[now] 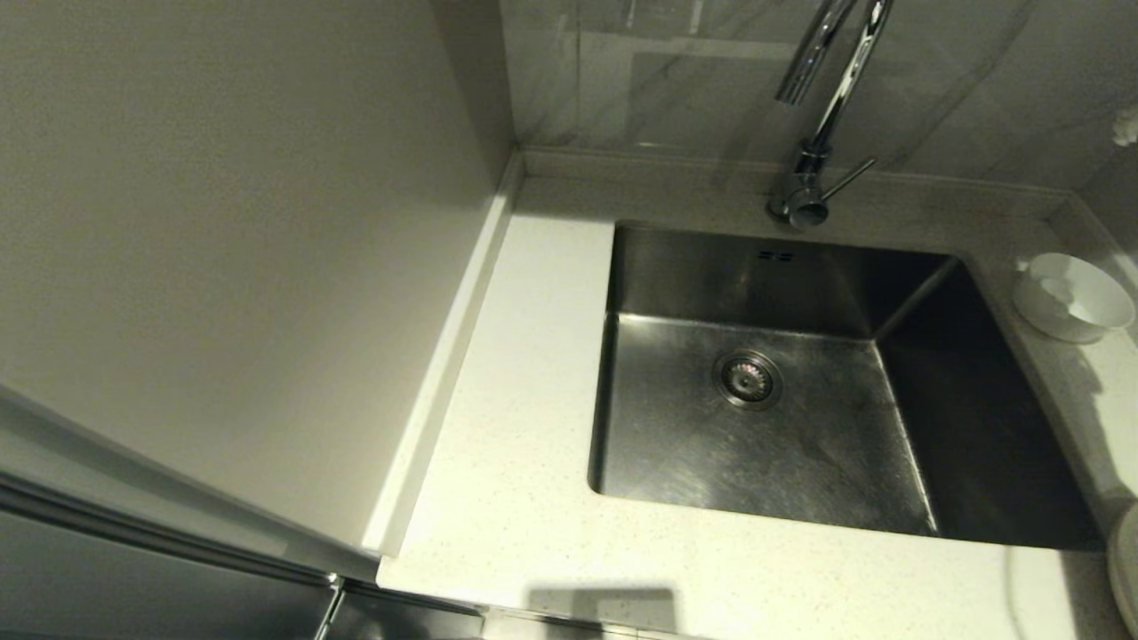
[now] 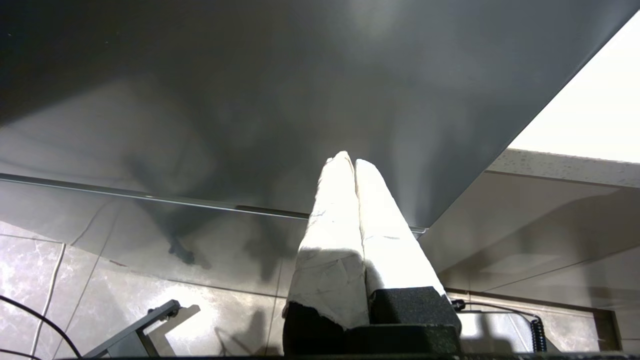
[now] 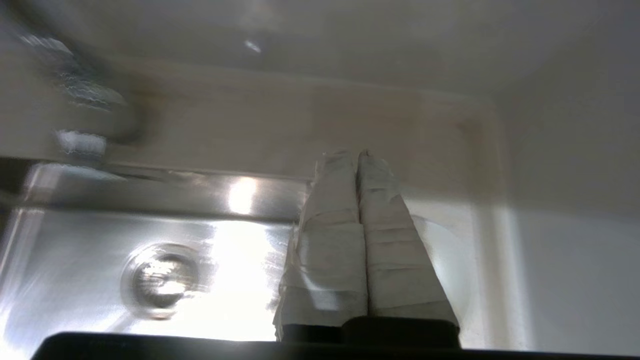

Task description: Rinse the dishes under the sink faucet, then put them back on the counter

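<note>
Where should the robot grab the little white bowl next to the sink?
Probably by its rim. The bowl stands upright and open on the counter, right of the sink, so its thin edge is free. Coming from above, one finger could slip inside and one outside, best on the sink-facing side, since the wall is close behind. The right gripper, fingers together now, would need to open first.
</note>
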`<state>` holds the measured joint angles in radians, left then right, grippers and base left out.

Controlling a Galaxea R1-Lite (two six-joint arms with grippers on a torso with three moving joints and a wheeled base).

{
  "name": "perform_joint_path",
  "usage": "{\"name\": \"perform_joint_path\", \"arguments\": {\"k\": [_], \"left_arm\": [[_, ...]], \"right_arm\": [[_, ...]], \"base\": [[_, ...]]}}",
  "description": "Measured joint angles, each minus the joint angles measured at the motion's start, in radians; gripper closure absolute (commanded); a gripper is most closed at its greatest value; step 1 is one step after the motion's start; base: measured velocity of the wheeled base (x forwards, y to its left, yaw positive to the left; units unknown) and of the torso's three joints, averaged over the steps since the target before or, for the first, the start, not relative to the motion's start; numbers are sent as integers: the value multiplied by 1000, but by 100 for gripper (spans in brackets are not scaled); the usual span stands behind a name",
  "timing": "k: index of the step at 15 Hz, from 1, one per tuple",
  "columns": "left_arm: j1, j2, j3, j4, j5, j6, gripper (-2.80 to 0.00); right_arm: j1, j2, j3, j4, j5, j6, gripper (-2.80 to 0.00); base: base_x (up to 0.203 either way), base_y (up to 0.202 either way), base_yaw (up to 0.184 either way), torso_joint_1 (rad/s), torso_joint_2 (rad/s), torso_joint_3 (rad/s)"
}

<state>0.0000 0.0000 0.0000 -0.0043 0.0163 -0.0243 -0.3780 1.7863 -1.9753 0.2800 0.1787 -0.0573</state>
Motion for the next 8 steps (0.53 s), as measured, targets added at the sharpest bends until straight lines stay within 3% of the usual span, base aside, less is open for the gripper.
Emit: {"name": "perform_joint_path", "arguments": {"k": [5, 8], "left_arm": [[0, 0, 0, 0, 0, 0, 0], [0, 0, 0, 0, 0, 0, 0]], "right_arm": [[134, -168, 25, 25, 0, 119, 0], [166, -327, 172, 30, 6, 160, 0]], "base": [[0, 0, 0, 0, 0, 0], [0, 0, 0, 0, 0, 0]]}}
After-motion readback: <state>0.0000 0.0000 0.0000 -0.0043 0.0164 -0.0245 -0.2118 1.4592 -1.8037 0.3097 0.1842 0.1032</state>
